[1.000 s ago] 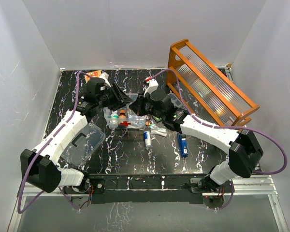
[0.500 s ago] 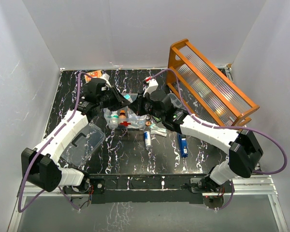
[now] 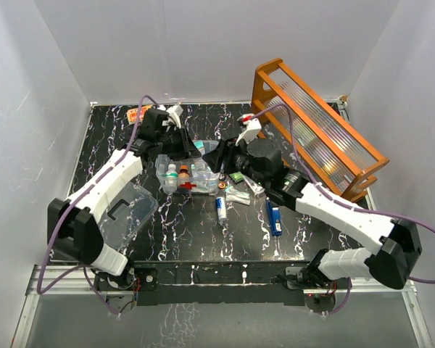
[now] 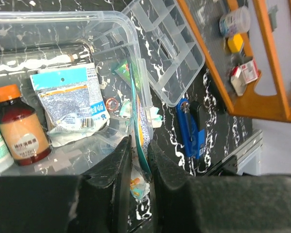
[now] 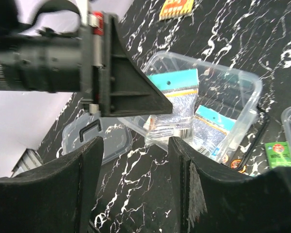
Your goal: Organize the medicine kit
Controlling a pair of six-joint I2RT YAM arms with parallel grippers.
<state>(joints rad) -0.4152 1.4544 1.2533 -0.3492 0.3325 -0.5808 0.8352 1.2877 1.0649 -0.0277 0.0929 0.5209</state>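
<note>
Kit (image 3: 187, 187) partly packed, lid (image 3: 127, 210) off

From the top view I see the kit open in the middle of the table (image 3: 203, 243), its lid lying to the left, and a tube (image 3: 221, 209), a sachet (image 3: 238, 194) and a blue item (image 3: 274, 217) loose in front of it. In the left wrist view the left gripper (image 4: 140, 150) is closed narrow on a packet (image 4: 137, 136), seen edge-on, at the kit's wall. A brown bottle (image 4: 19, 126) and a second packet (image 4: 70, 104) are already inside. In the right wrist view the right gripper (image 5: 136, 145) is spread wide and carries nothing, and the held packet hangs over the kit. I judge the task about half done: the loose things and the lid remain.
</note>
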